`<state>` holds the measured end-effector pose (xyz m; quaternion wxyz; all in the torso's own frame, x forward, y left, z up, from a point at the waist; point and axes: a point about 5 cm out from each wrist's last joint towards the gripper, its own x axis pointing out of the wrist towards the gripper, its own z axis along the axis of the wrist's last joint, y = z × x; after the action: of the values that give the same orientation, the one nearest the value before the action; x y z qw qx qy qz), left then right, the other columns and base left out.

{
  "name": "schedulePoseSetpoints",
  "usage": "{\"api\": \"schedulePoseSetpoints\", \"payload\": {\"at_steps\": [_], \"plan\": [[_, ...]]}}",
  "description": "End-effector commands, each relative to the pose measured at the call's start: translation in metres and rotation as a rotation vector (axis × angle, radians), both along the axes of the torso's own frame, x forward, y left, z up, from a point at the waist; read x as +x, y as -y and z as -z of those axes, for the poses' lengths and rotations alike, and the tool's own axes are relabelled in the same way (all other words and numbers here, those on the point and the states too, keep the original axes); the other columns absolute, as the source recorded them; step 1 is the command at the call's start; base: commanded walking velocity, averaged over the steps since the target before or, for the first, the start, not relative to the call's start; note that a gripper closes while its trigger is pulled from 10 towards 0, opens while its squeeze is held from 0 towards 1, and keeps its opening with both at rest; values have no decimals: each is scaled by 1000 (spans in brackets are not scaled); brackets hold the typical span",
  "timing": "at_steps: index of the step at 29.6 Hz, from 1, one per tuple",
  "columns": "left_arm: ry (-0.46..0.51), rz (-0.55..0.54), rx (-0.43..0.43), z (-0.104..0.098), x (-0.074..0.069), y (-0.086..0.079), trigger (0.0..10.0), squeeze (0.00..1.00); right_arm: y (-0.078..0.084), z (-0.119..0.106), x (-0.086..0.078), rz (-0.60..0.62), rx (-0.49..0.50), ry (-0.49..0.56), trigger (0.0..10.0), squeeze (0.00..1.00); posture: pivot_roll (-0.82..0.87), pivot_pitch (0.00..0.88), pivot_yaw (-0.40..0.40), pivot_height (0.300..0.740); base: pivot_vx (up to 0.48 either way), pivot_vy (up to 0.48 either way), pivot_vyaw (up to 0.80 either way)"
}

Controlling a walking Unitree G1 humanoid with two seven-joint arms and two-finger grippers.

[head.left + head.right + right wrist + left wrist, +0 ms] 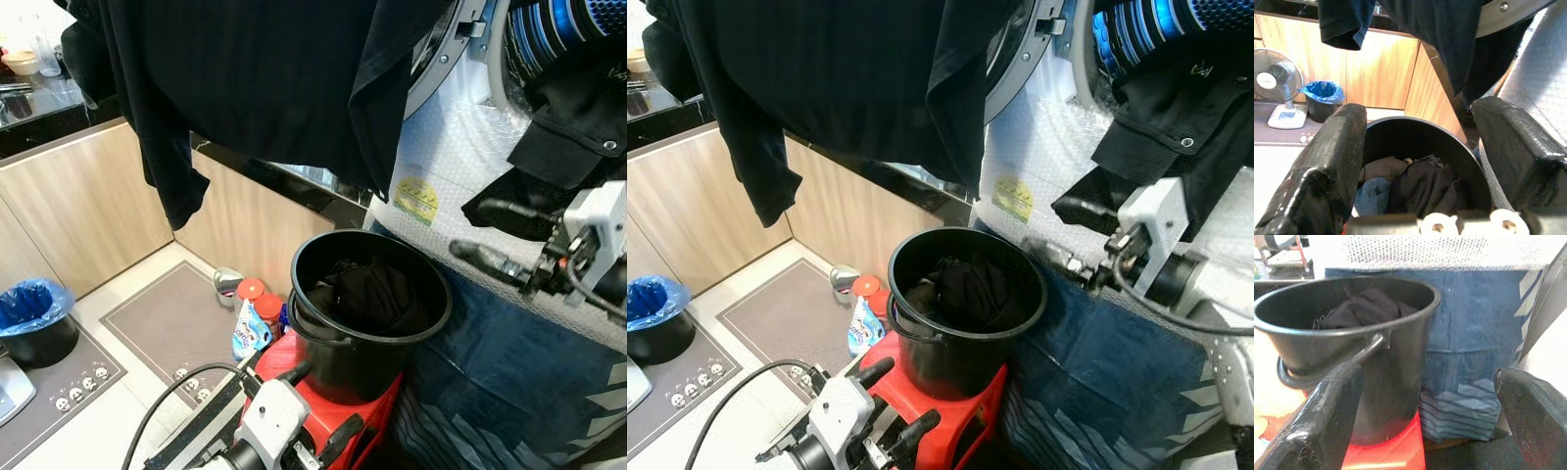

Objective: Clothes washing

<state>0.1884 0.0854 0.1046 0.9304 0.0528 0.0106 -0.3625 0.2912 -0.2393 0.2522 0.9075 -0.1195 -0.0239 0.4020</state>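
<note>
— How are the clothes (377, 292) going to handle?

— They are lying in the black bucket (323, 357) on the red stool (323, 411) — soft, light and limp, I think. Pinching a raised fold in the middle seems best, because they are sagging.

— And the claws?

— The right claw (485, 233) is hovering beside the bucket, fingers apart and empty. The left claw (896, 397) is low by the stool, also apart.

— What is standing in the way?

— A dark shirt (245, 78) is hanging above, and the washer (470, 127) is close behind.
</note>
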Motion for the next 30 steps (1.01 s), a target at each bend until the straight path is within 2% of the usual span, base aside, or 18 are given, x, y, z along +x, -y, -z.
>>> {"api": "schedulePoseSetpoints", "payload": {"at_steps": [1,22,23,24,25,28,30], "plan": [[2,8,-9,0,0,0,10000,0,-4,-1,-3,-24,-22,3,10000,0,-68,131,7,740,0,0,0],[8,11,-12,1,0,0,10000,0,-4,-1,-4,-22,-26,3,10000,0,-68,131,7,740,0,0,0],[-12,-39,24,11,5,-7,10000,0,-7,23,11,87,-2,-38,10000,0,-68,143,1,740,0,0,0],[-12,-39,24,11,5,-7,10000,0,-7,23,11,87,-2,-38,10000,0,-68,143,1,740,0,0,0],[-48,-106,72,25,11,-18,10000,0,-17,55,24,202,24,-74,10000,0,-68,142,3,740,0,0,0],[-67,-133,121,33,15,-23,10000,0,-20,65,24,225,64,-85,10000,0,-72,142,7,740,0,0,0],[-69,-133,119,34,15,-24,10000,0,-20,65,22,219,73,-79,10000,0,-72,142,7,740,0,0,0]]}}
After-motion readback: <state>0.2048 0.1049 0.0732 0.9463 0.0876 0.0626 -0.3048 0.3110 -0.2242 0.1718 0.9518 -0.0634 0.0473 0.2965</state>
